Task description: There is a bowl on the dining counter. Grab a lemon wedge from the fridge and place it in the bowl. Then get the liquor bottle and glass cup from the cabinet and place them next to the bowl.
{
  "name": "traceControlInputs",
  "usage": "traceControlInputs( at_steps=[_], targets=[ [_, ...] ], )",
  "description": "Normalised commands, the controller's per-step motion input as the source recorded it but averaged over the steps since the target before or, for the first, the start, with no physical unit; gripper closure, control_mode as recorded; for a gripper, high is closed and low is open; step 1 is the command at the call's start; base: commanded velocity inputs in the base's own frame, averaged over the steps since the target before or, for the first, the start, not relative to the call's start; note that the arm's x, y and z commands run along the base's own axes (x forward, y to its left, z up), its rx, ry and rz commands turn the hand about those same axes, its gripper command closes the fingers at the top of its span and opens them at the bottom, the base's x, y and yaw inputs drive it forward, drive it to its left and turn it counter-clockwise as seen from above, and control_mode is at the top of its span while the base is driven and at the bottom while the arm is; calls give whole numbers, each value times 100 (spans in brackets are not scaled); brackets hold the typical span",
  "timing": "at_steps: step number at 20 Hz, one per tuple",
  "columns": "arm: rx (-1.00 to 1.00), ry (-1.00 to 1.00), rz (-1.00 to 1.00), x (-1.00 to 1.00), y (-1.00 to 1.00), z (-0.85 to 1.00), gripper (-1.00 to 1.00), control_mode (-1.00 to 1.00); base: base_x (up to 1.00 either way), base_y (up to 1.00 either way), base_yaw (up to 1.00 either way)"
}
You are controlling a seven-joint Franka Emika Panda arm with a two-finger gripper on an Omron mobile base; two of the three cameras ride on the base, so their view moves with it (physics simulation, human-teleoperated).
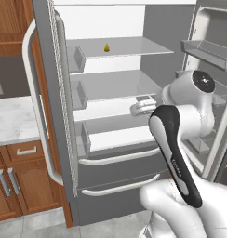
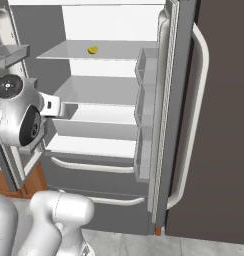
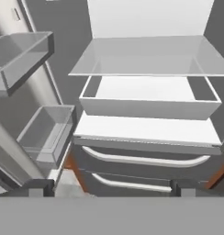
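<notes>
Landmark: the tall grey French-door fridge [image 1: 110, 121], both upper doors swung open, white shelved interior exposed.

Left base view, left to right: brown wooden cabinets [image 1: 15, 181] w/ a white grey-veined marble top [image 1: 13, 118] sit left of the fridge. Next, the fridge's left door [image 1: 55, 107] edge-on, its long curved white handle [image 1: 36, 111] on the outer face, clear door bins [image 1: 78, 95] on the inner face. Inside, the tiny yellow lemon wedge [image 1: 107, 47] sits on the top glass shelf [image 1: 129, 46], toward its front and left of centre – alone on that shelf. Below the shelves, two lower drawers [image 1: 120, 179] w/ curved white handles, both closed. The white two-finger gripper [image 1: 142, 106] reaches in at the middle-shelf level, well below the wedge and to its right; nothing between its fingers here. Right of it, the fridge's right door [image 1: 213, 56] w/ a bin near the top.

Right base view: gripper [image 2: 58, 107] at the left side of the fridge opening, wedge [image 2: 93, 50] above it on the top shelf, apart from it.

Hand view: dark finger tips [image 3: 38, 187] stand far apart at the bottom – claw released, grasping nothing. Ahead: a glass shelf [image 3: 146, 57], a clear crisper bin [image 3: 148, 98] under it, then the two drawers.
</notes>
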Motion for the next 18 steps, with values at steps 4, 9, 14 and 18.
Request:
traceControlInputs(
  at_steps=[4, 9, 14, 18],
  targets=[
    [-12, -22, -8, -57, -4, 0, -100, -100, 0, 0, 0],
    [-3, -6, -5, -25, -2, 0, -100, -100, 0, 0, 0],
    [0, 2, -1, 10, 0, 0, -100, 100, 11, -1, 0],
    [0, 0, 0, 0, 0, 0, -100, 100, 41, -3, 0]
  ],
)
